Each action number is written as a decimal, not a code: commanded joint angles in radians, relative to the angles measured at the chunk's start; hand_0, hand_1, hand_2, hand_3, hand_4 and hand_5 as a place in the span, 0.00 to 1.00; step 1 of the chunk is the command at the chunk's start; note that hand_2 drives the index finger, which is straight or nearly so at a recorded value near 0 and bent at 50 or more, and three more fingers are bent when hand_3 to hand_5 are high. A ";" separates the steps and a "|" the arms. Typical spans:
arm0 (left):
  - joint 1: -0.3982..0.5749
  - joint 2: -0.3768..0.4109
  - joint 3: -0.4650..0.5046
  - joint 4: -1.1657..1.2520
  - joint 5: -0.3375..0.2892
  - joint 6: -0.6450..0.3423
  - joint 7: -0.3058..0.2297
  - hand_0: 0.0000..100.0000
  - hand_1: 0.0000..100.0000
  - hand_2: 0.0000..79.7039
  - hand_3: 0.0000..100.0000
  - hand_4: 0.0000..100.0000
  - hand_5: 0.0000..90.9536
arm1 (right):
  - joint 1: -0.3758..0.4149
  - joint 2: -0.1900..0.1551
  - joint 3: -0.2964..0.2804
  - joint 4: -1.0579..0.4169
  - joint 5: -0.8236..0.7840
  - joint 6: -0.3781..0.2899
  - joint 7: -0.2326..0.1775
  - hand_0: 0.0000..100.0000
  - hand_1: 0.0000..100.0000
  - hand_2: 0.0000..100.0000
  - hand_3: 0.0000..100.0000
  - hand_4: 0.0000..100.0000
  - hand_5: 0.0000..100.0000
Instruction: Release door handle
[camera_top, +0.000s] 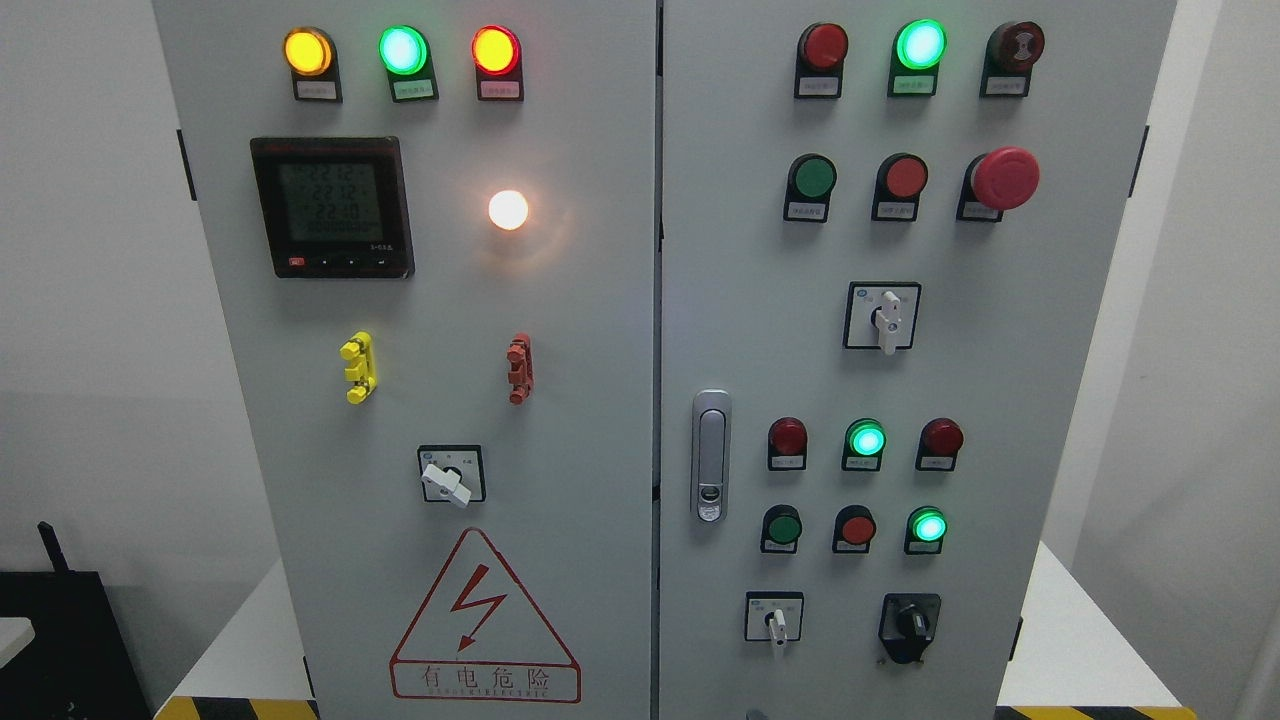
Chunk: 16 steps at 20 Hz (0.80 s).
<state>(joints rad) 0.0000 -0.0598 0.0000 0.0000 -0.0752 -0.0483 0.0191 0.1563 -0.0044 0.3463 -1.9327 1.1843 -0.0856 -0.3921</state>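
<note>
Left door: I see the meter and the warning triangle; this door sits shut.
Door handle: left edge of the right door, flush, nothing touching it.
Hands: neither in my view, so I cannot tell their state.
Progress: I judge the release not done; the handle is still to be released.

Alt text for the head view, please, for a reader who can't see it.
A grey two-door electrical cabinet fills the view, both doors shut; the silver door handle on the right door lies flush, with no robot hand in sight. Indicator lamps, switches and a digital meter cover the doors.
</note>
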 joint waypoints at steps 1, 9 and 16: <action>-0.003 0.000 0.002 0.009 0.000 -0.001 0.001 0.12 0.39 0.00 0.00 0.00 0.00 | -0.053 0.012 0.000 0.029 0.129 0.043 0.001 0.28 0.25 0.00 0.97 0.89 1.00; -0.003 0.000 0.002 0.009 0.000 -0.001 0.001 0.12 0.39 0.00 0.00 0.00 0.00 | -0.097 0.015 -0.007 0.041 0.224 0.063 0.022 0.26 0.26 0.00 0.98 0.90 1.00; -0.003 0.000 0.002 0.009 0.000 -0.001 -0.001 0.12 0.39 0.00 0.00 0.00 0.00 | -0.147 0.017 -0.012 0.054 0.224 0.098 0.073 0.26 0.26 0.00 0.98 0.90 1.00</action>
<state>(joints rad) 0.0000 -0.0598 0.0000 0.0000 -0.0752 -0.0482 0.0191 0.0359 -0.0010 0.3404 -1.8996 1.3922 -0.0013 -0.3375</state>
